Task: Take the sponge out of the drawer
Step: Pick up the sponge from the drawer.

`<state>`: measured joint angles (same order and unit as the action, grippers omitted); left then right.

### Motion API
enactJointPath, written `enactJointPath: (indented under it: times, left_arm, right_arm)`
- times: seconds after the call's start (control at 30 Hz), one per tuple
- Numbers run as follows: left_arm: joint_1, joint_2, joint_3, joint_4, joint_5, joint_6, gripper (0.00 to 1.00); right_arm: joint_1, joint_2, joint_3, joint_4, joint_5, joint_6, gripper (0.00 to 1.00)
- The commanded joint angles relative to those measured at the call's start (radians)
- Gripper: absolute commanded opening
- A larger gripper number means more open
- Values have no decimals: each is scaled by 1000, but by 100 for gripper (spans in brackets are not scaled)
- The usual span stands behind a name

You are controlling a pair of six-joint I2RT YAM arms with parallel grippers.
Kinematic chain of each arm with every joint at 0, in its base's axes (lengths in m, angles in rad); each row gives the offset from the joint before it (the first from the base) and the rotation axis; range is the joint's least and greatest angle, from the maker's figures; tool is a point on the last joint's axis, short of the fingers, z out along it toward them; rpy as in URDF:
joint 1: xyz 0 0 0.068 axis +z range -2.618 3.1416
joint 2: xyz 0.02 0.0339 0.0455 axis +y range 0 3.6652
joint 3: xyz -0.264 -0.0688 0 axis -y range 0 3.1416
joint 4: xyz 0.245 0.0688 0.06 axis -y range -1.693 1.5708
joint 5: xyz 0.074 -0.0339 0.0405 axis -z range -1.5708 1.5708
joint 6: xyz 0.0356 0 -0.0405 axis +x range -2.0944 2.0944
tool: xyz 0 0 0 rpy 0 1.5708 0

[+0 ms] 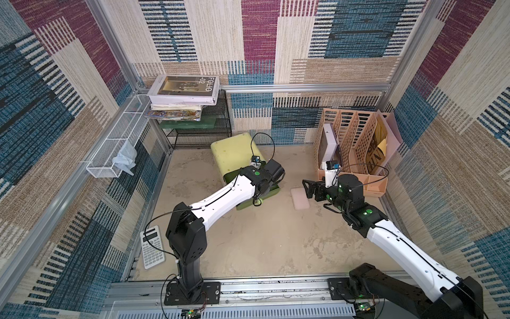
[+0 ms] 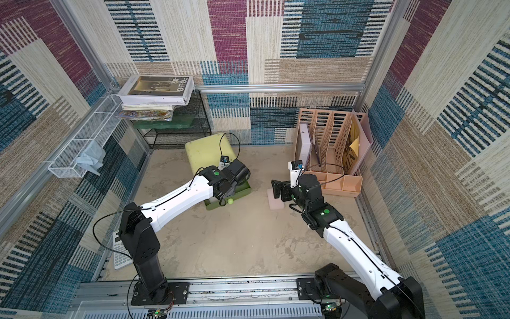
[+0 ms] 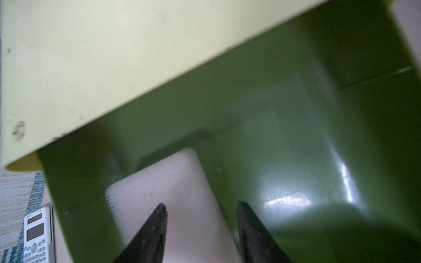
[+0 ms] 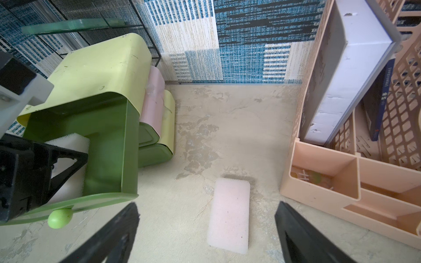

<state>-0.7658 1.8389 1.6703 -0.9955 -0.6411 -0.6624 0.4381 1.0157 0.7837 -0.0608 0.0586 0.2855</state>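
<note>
Two black fingers [image 3: 148,239] of the left gripper [image 3: 201,206] stand half spread inside the open green drawer [image 3: 284,148]. One tip sits over the top face of a pale pink sponge [image 3: 173,182]; the other is just past the sponge's long edge. Whether they press the foam cannot be told from the wrist view. The sponge lies flat on the drawer floor, just short of the lip of the yellow-green cabinet [image 3: 91,57].

Both top views put the cabinet near 12 o'clock on the counter [image 4: 227,125]. Its drawer is run out toward 5 o'clock, with a round knob [image 4: 60,218] at the front. At 3 o'clock of the drawer a second pink sponge [image 4: 229,211] lies flat on the bare counter, apart from the drawer. The right gripper [image 4: 207,204] hangs over it, fingers spread wide and holding nothing. A peach desk organiser [image 4: 319,182] stands at 2 o'clock and a calculator [image 3: 35,234] lies at 8 o'clock.

By the look of it, the opening of the drawer and the reach into it are done. The squeeze, the lift and the carry out over the drawer front are judged still to come. The sponge on the counter suggests one piece is already out.
</note>
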Motion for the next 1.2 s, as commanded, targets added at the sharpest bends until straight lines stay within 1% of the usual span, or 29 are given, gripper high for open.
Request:
enactJointPath:
  times: [0.0, 0.1, 0.17, 0.27, 0.53, 0.77, 1.17]
  left_arm:
    - [-1, 9, 2, -23, -19, -9, 51]
    - [-1, 16, 2, -24, -21, -11, 45]
    - [0, 19, 2, -23, -22, -10, 38]
    - [0, 23, 1, -23, -25, -5, 31]
    - [0, 15, -6, -24, -39, -7, 0]
    - [0, -23, -7, -22, -50, -21, 0]
    - [-1, -155, -24, -20, -49, -38, 0]
  right_arm:
    - [-1, 5, 0, 27, -14, 8, 96]
    - [0, 8, 0, 28, -16, 9, 96]
    - [-1, 10, 0, 29, -18, 9, 96]
    - [-2, 15, 0, 29, -22, 9, 96]
    - [-3, 18, 1, 29, -26, 9, 97]
    - [-2, 15, -1, 29, -26, 7, 97]
    - [-4, 1, -6, 36, -22, 6, 97]
